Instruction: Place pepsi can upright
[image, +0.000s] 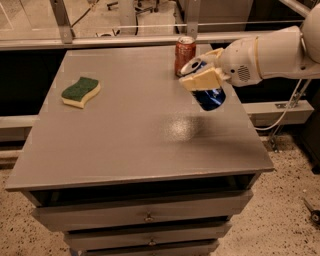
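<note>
Pincer (202, 76) aloft, clamped on tilted pepsi can (210, 98).

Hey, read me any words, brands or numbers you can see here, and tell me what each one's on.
None can be read.
Blue aluminium can, held tilted above the grey table by the gripper at its right side: markings not legible.
Red-orange soda can standing behind it: lettering not legible.
</note>
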